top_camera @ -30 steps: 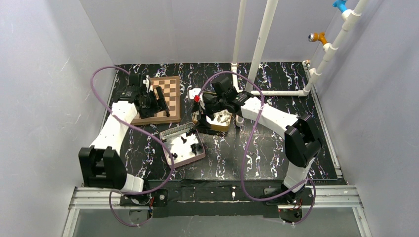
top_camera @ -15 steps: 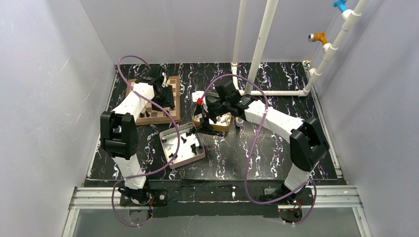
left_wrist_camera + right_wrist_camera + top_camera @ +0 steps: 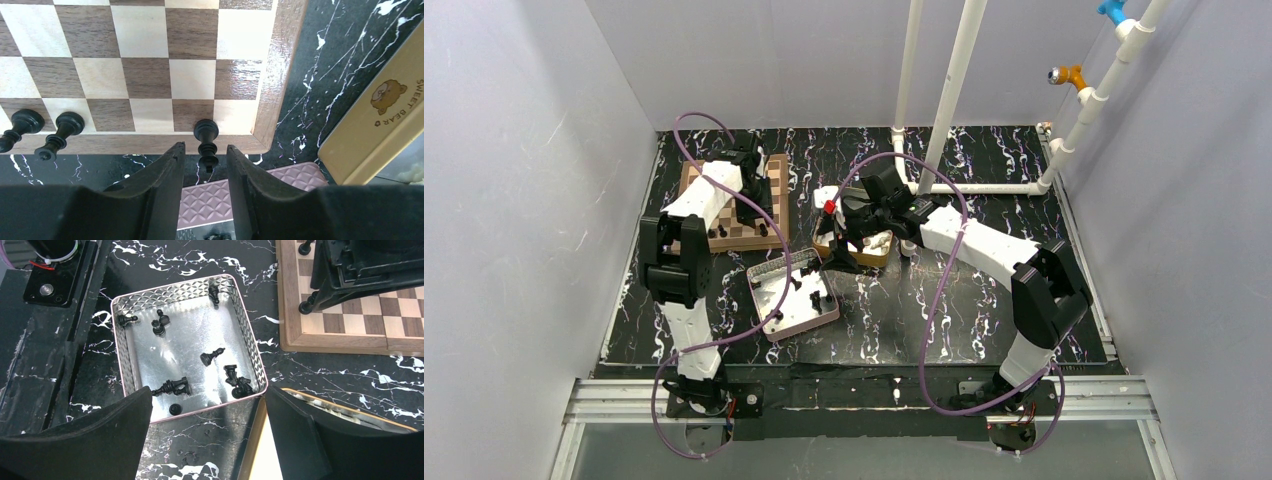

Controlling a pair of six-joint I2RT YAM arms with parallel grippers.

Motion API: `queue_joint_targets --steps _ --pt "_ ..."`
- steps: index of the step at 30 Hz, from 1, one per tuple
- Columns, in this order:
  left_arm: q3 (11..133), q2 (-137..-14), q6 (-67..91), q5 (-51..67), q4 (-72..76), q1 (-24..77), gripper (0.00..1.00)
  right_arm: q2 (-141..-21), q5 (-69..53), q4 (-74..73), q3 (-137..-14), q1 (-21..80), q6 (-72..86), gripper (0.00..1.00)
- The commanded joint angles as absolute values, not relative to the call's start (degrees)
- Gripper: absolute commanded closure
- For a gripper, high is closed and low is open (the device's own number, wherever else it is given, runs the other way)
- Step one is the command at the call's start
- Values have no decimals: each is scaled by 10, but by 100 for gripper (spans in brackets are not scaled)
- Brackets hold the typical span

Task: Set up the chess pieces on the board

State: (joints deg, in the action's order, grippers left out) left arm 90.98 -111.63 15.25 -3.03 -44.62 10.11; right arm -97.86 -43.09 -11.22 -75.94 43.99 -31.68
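Observation:
The board is a tan and brown checkerboard with a dark rim, also in the top view. Three black chess pieces stand on its near row: two at the left and one at the corner. My left gripper straddles that corner piece with narrow jaws, a gap showing on each side, and it is closing. Several more black pieces lie in the pink-rimmed metal tin. My right gripper hangs wide open and empty over the table beside that tin.
A yellow tin with white pieces sits right of the pink tin, under the right gripper. White pipes rise at the back right. The left arm lies across the board.
The left arm has come down over the board's near right corner, and its jaws have narrowed round the corner piece. The right arm has barely moved.

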Motion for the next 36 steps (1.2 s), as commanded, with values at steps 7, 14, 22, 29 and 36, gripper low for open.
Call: queue_joint_targets --steps 7,14,22,29,36 --pt "938 -1124 144 -26 -479 102 75 -948 -431 -86 -753 439 -319 9" --pt "940 -1117 138 -33 -484 100 95 -947 -430 -85 -753 438 -318 9" --pt "939 -1084 128 -51 -488 69 97 -944 -431 -81 -747 435 -319 9" --pt "944 -1084 127 -48 -489 41 97 -941 -430 -77 -743 434 -319 9" --pt "945 -1088 128 -49 -488 27 97 -940 -428 -78 -741 432 -319 9"
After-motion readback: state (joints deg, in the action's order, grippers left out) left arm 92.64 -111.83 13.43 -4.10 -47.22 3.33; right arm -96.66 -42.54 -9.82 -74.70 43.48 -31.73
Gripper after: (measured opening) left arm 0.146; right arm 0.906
